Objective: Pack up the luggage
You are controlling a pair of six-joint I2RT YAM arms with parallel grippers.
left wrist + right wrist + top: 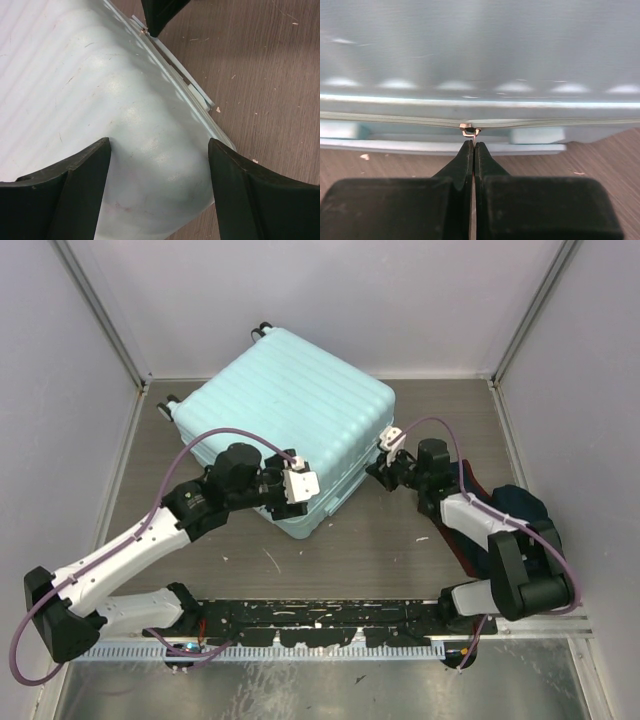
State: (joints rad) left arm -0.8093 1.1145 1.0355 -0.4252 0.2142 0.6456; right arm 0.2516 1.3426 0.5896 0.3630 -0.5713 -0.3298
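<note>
The luggage (pixel 290 410), a pale mint-blue ribbed hard-shell suitcase, lies closed on the table with small dark wheels at its far side. My left gripper (pixel 300 485) hovers open over its near corner. In the left wrist view its fingers (pixel 75 190) straddle that rounded corner (pixel 150 150). My right gripper (pixel 380 468) is at the case's right side, shut on the small metal zipper pull (pixel 470 132) on the zip seam of the luggage (pixel 480 50). The right fingertips (pixel 159 15) also show at the seam in the left wrist view.
A dark red and navy item (pixel 510 502) lies on the wooden table (pixel 380 550) at the right, under my right arm. A black rail (pixel 320 620) runs along the near edge. Grey walls close in both sides and the back.
</note>
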